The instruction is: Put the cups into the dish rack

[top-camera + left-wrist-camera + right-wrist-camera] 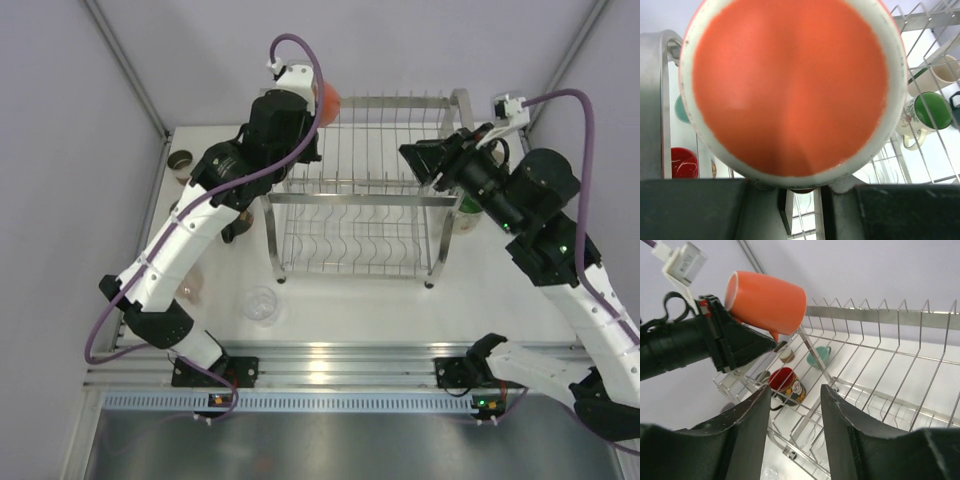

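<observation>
One rounded orange ceramic cup (767, 302) is being clamped by the left hand (802, 192) above the chrome wire dish rack (355, 198), likely needing lowering inside, while the right hand (796, 390) is hovering open-fingered, empty.

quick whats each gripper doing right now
left gripper: closed on the orange cup
right gripper: open, holding nothing

A: Was the orange cup (790, 85) whole in the wrist view?
B: No. The top edge cut it off above the left fingers (690, 210), and it hid most of the rack (932, 75) beyond them.
</observation>
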Controlling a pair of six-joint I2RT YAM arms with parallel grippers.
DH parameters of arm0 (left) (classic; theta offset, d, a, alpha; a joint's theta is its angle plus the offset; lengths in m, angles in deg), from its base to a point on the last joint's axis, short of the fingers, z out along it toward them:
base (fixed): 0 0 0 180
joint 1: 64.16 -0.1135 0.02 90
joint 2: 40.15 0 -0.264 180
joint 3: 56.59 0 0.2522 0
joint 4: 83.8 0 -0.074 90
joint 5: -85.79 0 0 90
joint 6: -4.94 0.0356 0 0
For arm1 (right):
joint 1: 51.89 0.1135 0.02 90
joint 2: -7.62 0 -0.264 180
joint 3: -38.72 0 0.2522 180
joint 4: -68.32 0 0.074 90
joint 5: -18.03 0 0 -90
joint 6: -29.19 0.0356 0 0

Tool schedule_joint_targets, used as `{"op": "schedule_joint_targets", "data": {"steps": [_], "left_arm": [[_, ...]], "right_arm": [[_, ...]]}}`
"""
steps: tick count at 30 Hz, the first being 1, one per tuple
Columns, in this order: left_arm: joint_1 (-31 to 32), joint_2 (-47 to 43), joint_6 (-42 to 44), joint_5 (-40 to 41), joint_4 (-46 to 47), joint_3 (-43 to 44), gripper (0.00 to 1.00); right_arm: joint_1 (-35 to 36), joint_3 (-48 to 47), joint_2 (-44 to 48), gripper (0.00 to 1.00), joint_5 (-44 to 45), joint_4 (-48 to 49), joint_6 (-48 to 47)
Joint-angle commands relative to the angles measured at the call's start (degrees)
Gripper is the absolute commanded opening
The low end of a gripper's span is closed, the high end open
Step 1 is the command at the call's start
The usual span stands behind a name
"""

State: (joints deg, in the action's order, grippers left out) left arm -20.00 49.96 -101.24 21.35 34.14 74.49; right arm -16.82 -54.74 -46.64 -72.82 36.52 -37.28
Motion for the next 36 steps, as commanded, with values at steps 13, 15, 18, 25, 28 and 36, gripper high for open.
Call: {"op": "schedule_joint_targets", "data": {"steps": [13,15,18,25,28,36], "left_arm": [[-0.3,-3.9,1.2,1.4,3.7,-2.3,0.0],[-0.3,-4.1,1.2,1.6,3.6,-2.4,0.0],[-0.4,-4.1,1.5,1.6,3.6,-2.4,0.0],[-0.5,-4.8,2.1,2.1,3.2,-4.1,0.01],[-0.6,-4.8,2.5,2.4,2.9,-4.2,0.05],[-0.7,-5.0,2.6,2.6,2.8,-4.7,0.19]], "right_arm": [[-0.4,-12.8,-19.5,0.39,-2.0,8.2,-1.7],[-0.4,-13.0,-21.5,0.38,-2.7,9.6,-1.9],[-0.4,-14.7,-24.2,0.38,-3.3,9.4,-1.8],[-0.3,-15.4,-27.5,0.37,-4.1,11.4,-1.1],[-0.4,-17.3,-28.6,0.37,-3.6,11.4,-1.9],[-0.3,-21.0,-33.7,0.36,-6.7,8.7,0.0]]}}
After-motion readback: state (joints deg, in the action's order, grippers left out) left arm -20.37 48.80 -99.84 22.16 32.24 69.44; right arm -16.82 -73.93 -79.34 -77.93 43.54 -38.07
